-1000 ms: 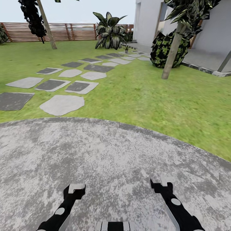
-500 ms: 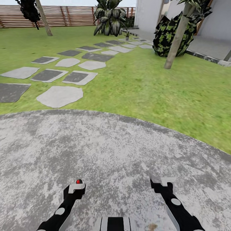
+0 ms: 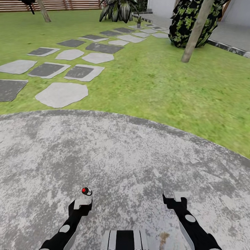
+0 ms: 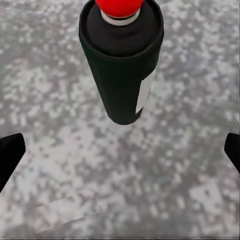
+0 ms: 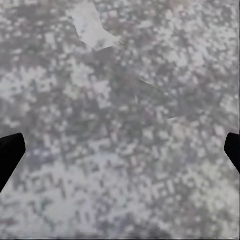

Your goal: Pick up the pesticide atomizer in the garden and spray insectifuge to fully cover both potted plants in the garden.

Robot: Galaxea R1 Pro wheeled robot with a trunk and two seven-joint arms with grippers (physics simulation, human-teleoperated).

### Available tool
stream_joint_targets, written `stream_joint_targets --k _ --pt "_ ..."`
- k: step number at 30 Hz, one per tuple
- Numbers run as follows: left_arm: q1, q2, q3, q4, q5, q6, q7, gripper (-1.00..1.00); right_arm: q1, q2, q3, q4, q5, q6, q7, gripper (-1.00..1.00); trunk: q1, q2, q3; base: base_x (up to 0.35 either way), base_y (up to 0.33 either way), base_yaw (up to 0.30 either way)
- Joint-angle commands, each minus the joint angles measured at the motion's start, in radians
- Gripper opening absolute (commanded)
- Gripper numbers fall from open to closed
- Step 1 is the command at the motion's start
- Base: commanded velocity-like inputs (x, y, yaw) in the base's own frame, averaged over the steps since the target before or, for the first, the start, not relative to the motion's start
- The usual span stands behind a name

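Observation:
The pesticide atomizer [image 4: 122, 65], a black can with a red cap, stands on the grey paved patio [image 3: 139, 152] of the garden. In the head view its red cap [image 3: 85, 190] peeks out just past my left gripper [image 3: 82, 202]. In the left wrist view my left gripper [image 4: 120, 155] is open, fingertips spread wide on either side, and the can sits just beyond them, untouched. My right gripper [image 3: 177, 198] hangs open over bare paving [image 5: 120, 150]. One small potted plant [image 3: 138, 22] in a grey pot stands far off by the path.
Green lawn [image 3: 156, 83] lies beyond the patio, crossed by grey stepping stones [image 3: 62, 94]. A thin tree trunk [image 3: 196, 33] and a dark leafy bush [image 3: 184, 24] stand at far right. A large broad-leaved plant [image 3: 119, 8] and a wooden fence [image 3: 62, 5] close the back.
The whole head view has shifted as the camera tipped down, so lawn and stones sit higher in it. The atomizer's red cap has come into view just past the left gripper.

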Motion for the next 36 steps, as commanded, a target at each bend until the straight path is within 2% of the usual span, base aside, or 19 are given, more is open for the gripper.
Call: stream_joint_targets --k 1,7,17,25,32,36 --pt "0.0 0.0 0.003 0.001 -0.005 -0.004 0.002 1.0 0.0 0.0 0.0 0.001 0.0 -0.003 -0.002 1.0 0.0 0.0 -0.006 0.0 0.0 0.0" --pt "0.0 0.0 0.003 0.001 -0.005 -0.004 0.002 1.0 0.0 0.0 0.0 0.001 0.001 -0.003 -0.003 1.0 0.003 -0.002 -0.033 0.0 0.0 0.0" --pt "0.015 -0.001 -0.01 -0.027 0.006 -0.003 0.005 1.0 -0.002 0.006 0.002 -0.006 0.0 0.0 0.0 1.0 0.003 -0.002 -0.034 0.0 0.0 0.0" --pt "0.061 -0.001 -0.009 0.019 0.01 -0.016 0.013 1.0 -0.002 0.047 0.002 0.039 0.0 -0.01 0.0 1.0 0.003 -0.002 -0.034 0.0 0.0 0.0" --pt "0.101 0.006 -0.015 0.023 0.006 -0.014 -0.003 1.0 -0.002 0.038 -0.002 0.078 -0.001 -0.038 -0.004 1.0 0.003 -0.002 -0.034 0.0 0.0 0.0" --pt "0.102 0.007 -0.02 0.02 -0.001 -0.018 -0.004 1.0 -0.002 0.025 -0.002 0.096 0.0 -0.048 0.0 1.0 0.003 -0.002 -0.034 0.0 0.0 0.0"
